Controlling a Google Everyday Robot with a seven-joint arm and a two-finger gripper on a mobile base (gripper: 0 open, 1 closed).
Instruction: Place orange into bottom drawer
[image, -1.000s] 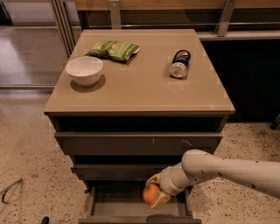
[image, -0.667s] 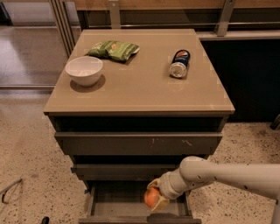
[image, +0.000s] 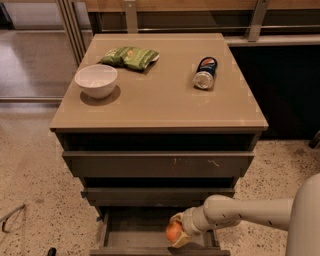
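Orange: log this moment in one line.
hand: low over the open bottom drawer, gripping the orange | orange: in hand, not yet released

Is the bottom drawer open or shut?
Open. The bottom drawer sticks out past the middle drawer, showing its inside, and the gripper holds the orange over it.

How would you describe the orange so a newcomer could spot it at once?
Find the three-drawer cabinet, then its open bottom drawer at the frame's lower edge. Over that drawer the robot's hand grips the orange, a small round fruit. It is the only bright orange thing; the white bowl, green packet and can sit up on top.
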